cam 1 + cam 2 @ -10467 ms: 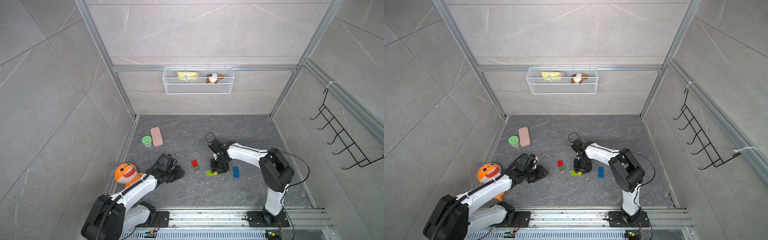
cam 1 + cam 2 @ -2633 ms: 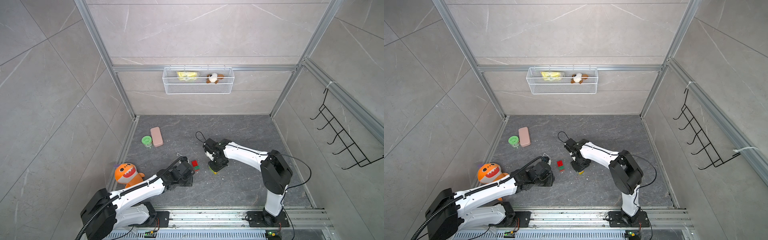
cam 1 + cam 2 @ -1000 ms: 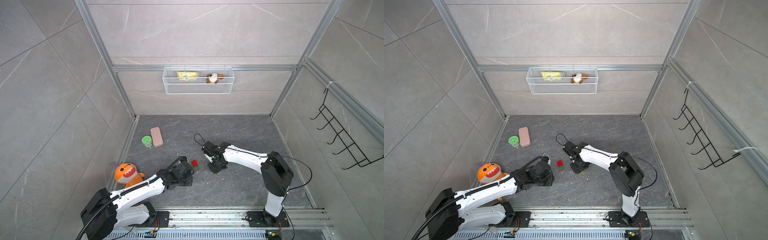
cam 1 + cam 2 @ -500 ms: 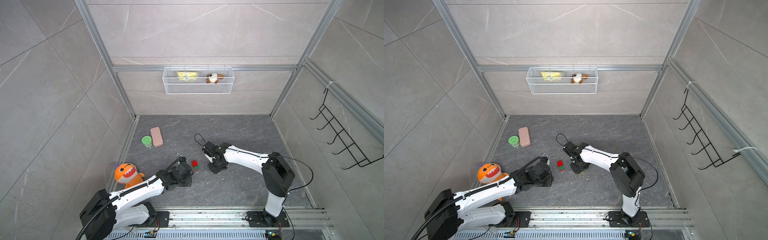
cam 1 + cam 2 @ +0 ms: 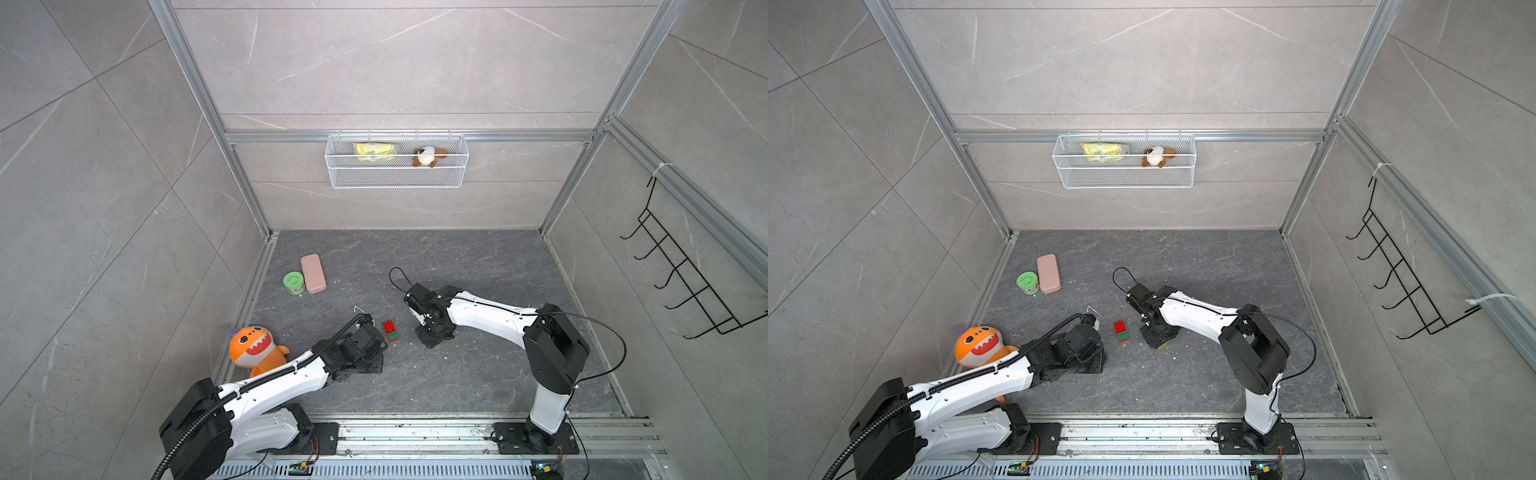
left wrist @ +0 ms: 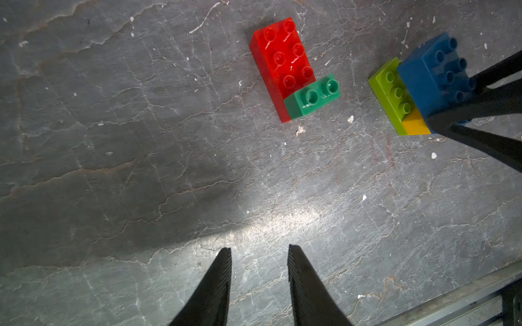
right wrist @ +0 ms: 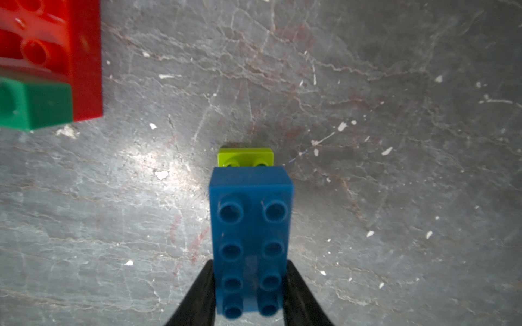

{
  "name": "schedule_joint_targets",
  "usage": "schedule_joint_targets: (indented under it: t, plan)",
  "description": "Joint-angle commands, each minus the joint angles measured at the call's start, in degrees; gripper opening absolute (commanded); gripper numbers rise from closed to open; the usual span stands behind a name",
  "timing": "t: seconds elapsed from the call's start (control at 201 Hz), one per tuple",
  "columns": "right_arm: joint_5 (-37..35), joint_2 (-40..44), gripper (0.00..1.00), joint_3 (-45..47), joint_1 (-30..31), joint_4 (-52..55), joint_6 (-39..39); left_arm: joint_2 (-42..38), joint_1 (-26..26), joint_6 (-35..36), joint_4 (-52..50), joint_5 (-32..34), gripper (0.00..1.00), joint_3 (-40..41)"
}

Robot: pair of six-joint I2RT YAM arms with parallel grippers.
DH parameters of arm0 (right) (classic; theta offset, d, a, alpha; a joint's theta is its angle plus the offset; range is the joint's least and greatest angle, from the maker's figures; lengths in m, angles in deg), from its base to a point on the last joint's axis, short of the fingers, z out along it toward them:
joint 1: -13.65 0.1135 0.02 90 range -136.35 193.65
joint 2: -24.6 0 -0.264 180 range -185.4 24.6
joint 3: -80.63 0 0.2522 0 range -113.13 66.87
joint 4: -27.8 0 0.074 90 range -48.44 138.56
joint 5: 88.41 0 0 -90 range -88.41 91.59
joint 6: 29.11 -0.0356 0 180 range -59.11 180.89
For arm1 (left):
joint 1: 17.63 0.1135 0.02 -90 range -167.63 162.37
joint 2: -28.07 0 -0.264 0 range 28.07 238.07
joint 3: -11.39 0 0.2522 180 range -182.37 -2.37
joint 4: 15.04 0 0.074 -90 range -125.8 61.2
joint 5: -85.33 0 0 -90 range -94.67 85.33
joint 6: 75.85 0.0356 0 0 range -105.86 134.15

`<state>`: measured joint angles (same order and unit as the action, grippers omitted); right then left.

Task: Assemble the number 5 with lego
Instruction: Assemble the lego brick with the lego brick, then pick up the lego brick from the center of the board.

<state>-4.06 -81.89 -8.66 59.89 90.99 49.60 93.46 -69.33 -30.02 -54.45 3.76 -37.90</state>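
A long red brick lies flat on the grey floor, and a short dark-green brick is joined on one of its ends. Both show in a top view as the red brick. Beside it stands a stack: a lime-green brick at the bottom, a yellow brick, and a blue brick on top. My right gripper reaches down over the stack, its fingers opening at both long sides of the blue brick. My left gripper hovers open over bare floor, a short way from the red brick.
A pink rounded block and a green round tub lie near the left wall. An orange shark plush sits by the left arm. A wire basket hangs on the back wall, and a black hook rack on the right wall.
Ten seconds ago the blue and lime-green bricks lay apart on the floor. Now they are stacked under my right gripper, the blue one closer to the red brick. My left arm has moved in near the red brick and holds still.
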Motion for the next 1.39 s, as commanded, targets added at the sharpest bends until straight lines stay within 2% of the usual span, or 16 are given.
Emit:
schedule_joint_targets:
  t: [0.0,0.294,0.756,0.761,0.771,0.776,0.796,0.975,1.388]
  plan:
    - [-0.8,-0.5,0.44,0.8,0.4,1.2,-1.4,-0.8,0.5,-0.5,0.1,0.3,0.38,-0.3]
    - [-1.2,1.3,0.53,-0.3,0.5,1.8,-2.2,-0.9,0.5,-0.4,0.0,0.3,0.38,-0.5]
    - [-0.3,2.2,0.74,-5.7,0.4,4.9,-3.0,-0.6,0.9,-0.2,0.6,-0.6,0.39,-0.4]
    - [-0.3,2.2,0.77,-5.7,0.4,5.0,-3.0,-0.6,0.9,-0.2,0.6,-0.6,0.39,-0.4]
    - [-0.2,2.1,0.92,-5.8,0.4,5.0,-3.0,-0.6,0.9,-0.2,0.6,-0.6,0.38,-0.4]
    - [-0.2,2.1,0.96,-5.9,0.4,5.0,-3.1,-0.6,0.9,-0.2,0.6,-0.7,0.39,-0.4]
    - [-0.1,2.0,0.99,-6.2,0.4,5.0,-3.2,-0.5,0.9,-0.2,0.7,-0.7,0.39,-0.3]
    - [0.7,-0.4,1.00,-9.1,0.4,5.1,-3.0,-0.5,0.9,-0.2,0.9,-0.8,0.39,-0.4]
    - [1.1,-9.0,0.94,-12.9,-0.7,4.8,-2.8,-1.0,0.9,-0.5,0.9,-0.4,0.39,0.4]
